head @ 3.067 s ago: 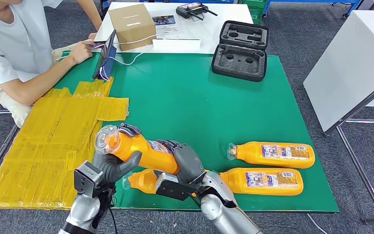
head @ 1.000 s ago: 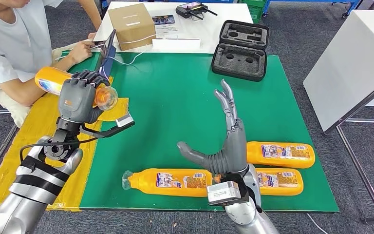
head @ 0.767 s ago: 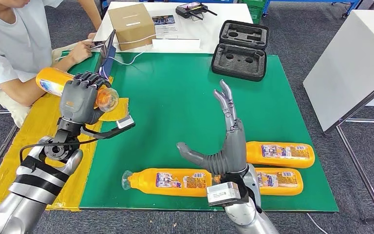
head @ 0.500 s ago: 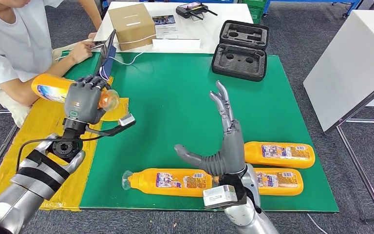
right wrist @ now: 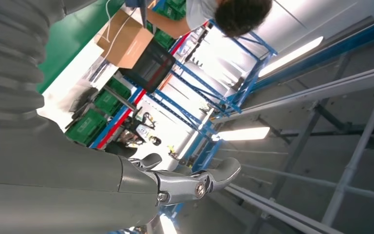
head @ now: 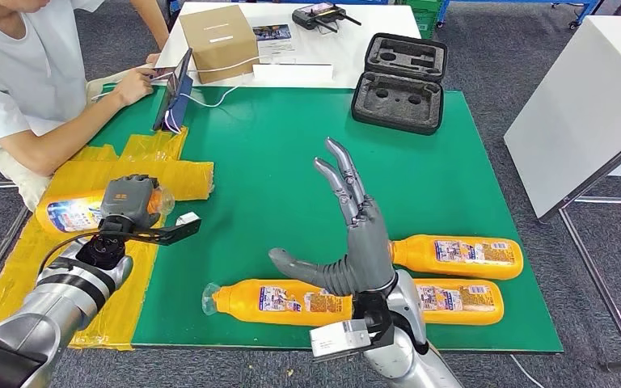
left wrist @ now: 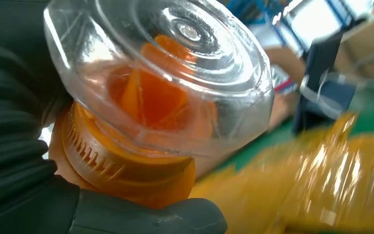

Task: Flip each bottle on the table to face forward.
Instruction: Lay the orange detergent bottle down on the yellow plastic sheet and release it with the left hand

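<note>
Held bottle (head: 77,212) lowered from chest height to the yellow sheet (head: 73,267) at the tabletop's left edge.
Head view: left hand (head: 129,206) clamped round its neck; right hand (head: 348,242) raised, fingers spread, holding nothing, above three bottles (head: 453,279) along the near edge. Left wrist view: clear cap (left wrist: 175,63) close up.

- The left hand (head: 129,204) holds a bottle (head: 69,212) over the taped sheet (head: 89,174) at the tabletop's (head: 291,162) left side.
- Three more bottles lie on their sides near the near edge: one (head: 279,301) at the centre, one (head: 457,254) to the right, one (head: 462,301) just nearer than that.
- The right hand (head: 348,242) is raised above the centre bottle.
- A foam case (head: 399,82) sits at the far edge.
- A person (head: 24,81) sits at far left.
</note>
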### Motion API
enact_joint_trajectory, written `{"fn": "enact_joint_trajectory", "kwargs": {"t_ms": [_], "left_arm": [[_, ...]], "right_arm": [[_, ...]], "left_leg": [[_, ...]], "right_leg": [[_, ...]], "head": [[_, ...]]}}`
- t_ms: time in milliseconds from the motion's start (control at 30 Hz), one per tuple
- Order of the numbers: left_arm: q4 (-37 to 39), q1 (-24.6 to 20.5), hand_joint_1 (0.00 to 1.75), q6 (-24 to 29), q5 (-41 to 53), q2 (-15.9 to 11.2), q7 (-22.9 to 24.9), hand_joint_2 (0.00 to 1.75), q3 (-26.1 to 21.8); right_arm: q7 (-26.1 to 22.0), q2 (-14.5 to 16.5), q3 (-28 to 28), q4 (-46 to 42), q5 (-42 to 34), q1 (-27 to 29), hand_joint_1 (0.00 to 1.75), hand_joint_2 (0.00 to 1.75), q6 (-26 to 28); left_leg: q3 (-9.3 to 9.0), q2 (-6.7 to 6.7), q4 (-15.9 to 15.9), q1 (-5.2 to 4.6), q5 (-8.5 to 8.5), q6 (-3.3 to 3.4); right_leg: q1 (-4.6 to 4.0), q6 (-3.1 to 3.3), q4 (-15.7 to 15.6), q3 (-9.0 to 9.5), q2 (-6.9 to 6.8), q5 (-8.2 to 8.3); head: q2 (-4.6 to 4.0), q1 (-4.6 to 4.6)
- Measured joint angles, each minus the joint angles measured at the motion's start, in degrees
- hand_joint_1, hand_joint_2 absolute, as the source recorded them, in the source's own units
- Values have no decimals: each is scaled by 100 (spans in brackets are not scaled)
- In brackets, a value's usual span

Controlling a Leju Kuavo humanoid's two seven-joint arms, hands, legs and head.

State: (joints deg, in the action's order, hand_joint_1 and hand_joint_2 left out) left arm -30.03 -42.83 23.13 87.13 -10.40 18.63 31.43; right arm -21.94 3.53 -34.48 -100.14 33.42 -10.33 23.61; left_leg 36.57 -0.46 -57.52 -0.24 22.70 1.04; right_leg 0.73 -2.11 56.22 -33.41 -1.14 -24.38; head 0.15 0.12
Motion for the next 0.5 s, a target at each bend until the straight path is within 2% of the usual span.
{"fn": "enact_joint_trajectory", "kwargs": {"t_ms": [33,133,167,367,500], "left_arm": [[91,0,137,-11,-5,19,-11,175,-67],[296,-1,6,-60,-41,69,-33,175,-244],[350,-1,0,-77,-88,87,-42,175,-307],[531,-4,0,-200,-531,210,-385,175,-839],[546,-2,0,-36,-838,314,-794,175,-1240]], "right_arm": [[9,-1,-16,1,0,-12,0,175,-10],[30,-8,-61,10,0,-50,0,175,-33],[35,-11,-70,15,0,-63,0,175,-38],[94,-14,-84,62,36,-112,0,175,-56],[234,-24,-84,105,266,-113,0,175,-81]], "left_leg": [[0,0,0,0,0,0],[1,1,0,0,0,0],[1,2,0,-1,0,0],[1,-5,0,-1,-1,1],[1,-3,0,-1,-1,1]], "right_leg": [[0,0,0,0,0,0],[1,0,0,1,1,0],[1,0,0,1,1,0],[1,0,-1,3,-2,0],[1,0,0,4,-2,0]], "head": [[0,0],[0,1],[0,1],[0,0],[0,1]]}}
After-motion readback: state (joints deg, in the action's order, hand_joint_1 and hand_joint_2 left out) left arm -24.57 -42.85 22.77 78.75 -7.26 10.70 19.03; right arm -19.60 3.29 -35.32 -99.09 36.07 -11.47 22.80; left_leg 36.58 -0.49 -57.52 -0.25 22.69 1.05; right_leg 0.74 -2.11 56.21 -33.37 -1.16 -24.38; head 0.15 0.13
